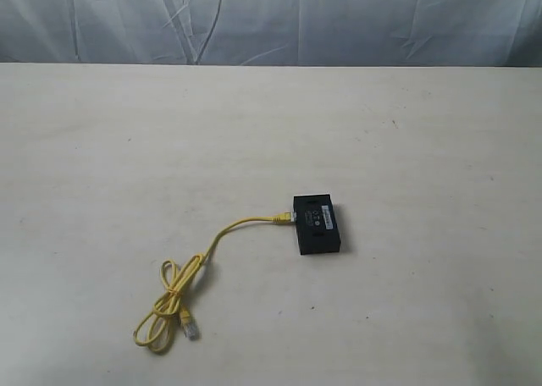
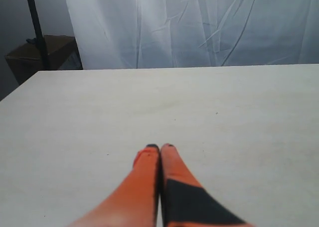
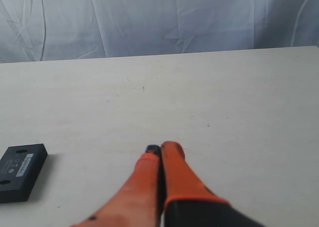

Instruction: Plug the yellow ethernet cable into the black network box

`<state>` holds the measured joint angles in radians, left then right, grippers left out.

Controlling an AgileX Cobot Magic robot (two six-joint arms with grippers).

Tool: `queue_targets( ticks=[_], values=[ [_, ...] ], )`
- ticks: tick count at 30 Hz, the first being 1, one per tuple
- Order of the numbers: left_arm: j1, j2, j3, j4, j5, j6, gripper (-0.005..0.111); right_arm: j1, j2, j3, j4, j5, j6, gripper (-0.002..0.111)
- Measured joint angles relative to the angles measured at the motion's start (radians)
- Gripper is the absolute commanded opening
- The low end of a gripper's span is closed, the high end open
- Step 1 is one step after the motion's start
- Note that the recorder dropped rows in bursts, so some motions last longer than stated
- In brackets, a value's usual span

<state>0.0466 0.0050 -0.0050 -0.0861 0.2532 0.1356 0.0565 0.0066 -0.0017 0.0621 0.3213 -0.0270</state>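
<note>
Nearest the exterior camera: loose knotted loop of the yellow ethernet cable (image 1: 174, 297), flat on the pale table (image 1: 423, 132), with 1 free clear plug (image 1: 190, 328) just beside the loop. From the loop, runs away and rightward as 1 strand to the black network box (image 1: 317, 223), right of table centre. Second plug (image 1: 284, 219): touching the box's left face near the far corner, pointing straight into it. Judged already inserted; latch depth too small to tell. Box long axis: roughly near-to-far in the exterior view, with the plug axis crosswise to it.

Left gripper (image 2: 160, 147): fingers pressed together, nothing held, only bare table ahead. Right gripper (image 3: 160, 148): fingers pressed together, nothing held; box (image 3: 20, 171) well apart, off to 1 side of the finger line. Neither gripper visible in the exterior view.

Right arm judged nearer the box, left arm nearer the loop. For a seating check: brace box with right, press plug along its own axis into the port.
</note>
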Motion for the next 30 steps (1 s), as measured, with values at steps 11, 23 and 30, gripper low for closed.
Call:
queue_targets(
  ticks=[11,23,30],
  values=[
    [0.0,0.0,0.0,0.058,-0.005,-0.129,0.0,0.0,0.0,0.0,0.0,0.0,0.0,-0.001],
    [0.0,0.0,0.0,0.062,-0.007,-0.136,0.0,0.0,0.0,0.0,0.0,0.0,0.0,-0.001],
    [0.0,0.0,0.0,0.062,-0.007,-0.136,0.0,0.0,0.0,0.0,0.0,0.0,0.0,-0.001]
  ],
)
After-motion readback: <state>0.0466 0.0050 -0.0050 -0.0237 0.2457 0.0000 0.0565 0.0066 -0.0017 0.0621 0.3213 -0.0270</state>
